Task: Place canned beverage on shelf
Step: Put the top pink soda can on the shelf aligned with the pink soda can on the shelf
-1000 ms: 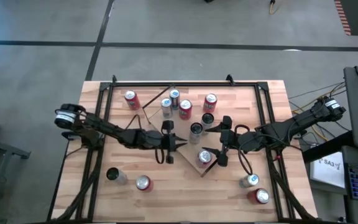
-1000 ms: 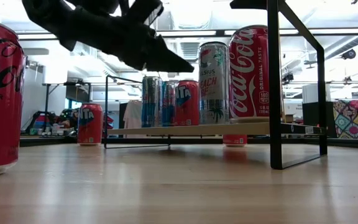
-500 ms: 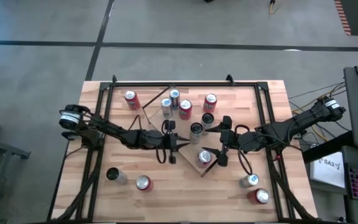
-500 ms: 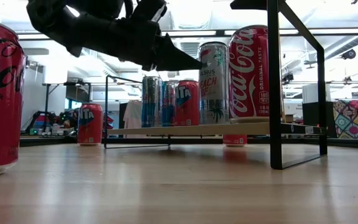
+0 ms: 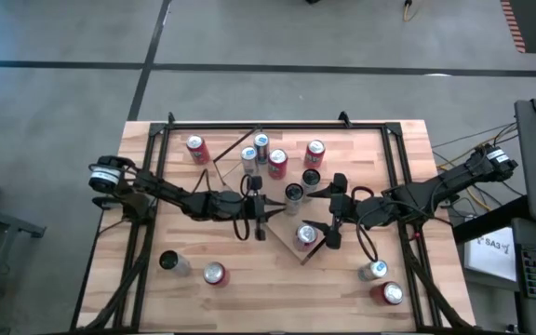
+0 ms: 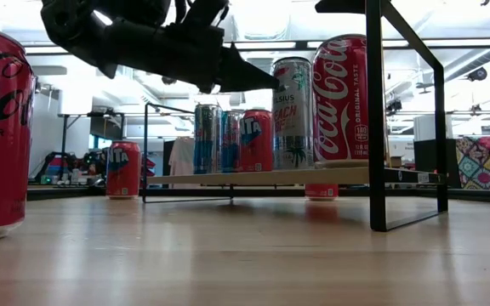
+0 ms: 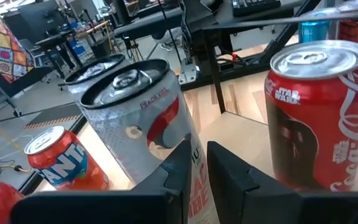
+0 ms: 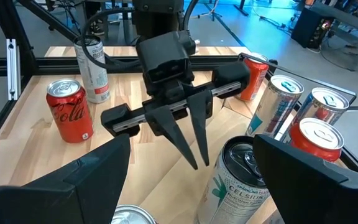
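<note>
The shelf [image 6: 270,177] is a thin light-wood board raised a little off the table, with several cans standing on it. Among them are a white can [image 7: 145,134] and a red Coca-Cola can [image 7: 319,118] beside it. My left gripper [image 5: 270,216] is shut with nothing between its fingers. It points almost level at the upper side of the white can [image 6: 292,110]. My right gripper [image 8: 191,186] hangs open above the shelf, facing the left one. Its fingers stand wide on either side of the white can's top [image 8: 241,165], clear of it. My left gripper comes at the white can's side [image 7: 166,134] almost level from the table's left, with its shut fingertips [image 6: 272,83] near the can's top. I cannot tell whether they touch it.
More cans stand on the table: red ones at the far left [image 5: 194,149] and far middle [image 5: 315,151], two near the left front [image 5: 214,273], two near the right front [image 5: 389,293]. A black frame [image 6: 377,119] rises around the table.
My left gripper has tipped its fingers up from slanting down to almost level. Its tip has come closer to the white can's upper side. It stays shut.
</note>
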Motion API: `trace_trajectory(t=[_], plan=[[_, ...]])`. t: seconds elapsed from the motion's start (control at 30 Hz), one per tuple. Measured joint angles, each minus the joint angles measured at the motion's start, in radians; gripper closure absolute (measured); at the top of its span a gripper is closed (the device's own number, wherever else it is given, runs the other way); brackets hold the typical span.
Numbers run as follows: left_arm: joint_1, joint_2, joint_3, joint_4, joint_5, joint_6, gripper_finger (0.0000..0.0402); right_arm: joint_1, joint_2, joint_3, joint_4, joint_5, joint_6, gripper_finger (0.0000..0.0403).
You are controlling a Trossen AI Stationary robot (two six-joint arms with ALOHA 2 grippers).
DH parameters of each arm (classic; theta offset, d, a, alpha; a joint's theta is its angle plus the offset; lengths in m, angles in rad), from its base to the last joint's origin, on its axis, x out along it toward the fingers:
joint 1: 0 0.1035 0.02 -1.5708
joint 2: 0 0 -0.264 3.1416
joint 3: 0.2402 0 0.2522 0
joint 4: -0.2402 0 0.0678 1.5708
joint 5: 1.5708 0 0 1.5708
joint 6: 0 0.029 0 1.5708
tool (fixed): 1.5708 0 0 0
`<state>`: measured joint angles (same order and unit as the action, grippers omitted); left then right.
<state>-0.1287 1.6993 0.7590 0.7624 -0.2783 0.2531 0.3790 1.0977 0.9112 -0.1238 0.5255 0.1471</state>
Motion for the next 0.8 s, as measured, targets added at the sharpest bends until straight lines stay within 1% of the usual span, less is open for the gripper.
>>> trace_trajectory(t=[0.8], plan=[[0.029, 0.0, 0.0, 0.02, 0.0, 0.003, 0.0365, 0.0, 0.0, 0.0, 0.002, 0.0, 0.002, 0.0075]])
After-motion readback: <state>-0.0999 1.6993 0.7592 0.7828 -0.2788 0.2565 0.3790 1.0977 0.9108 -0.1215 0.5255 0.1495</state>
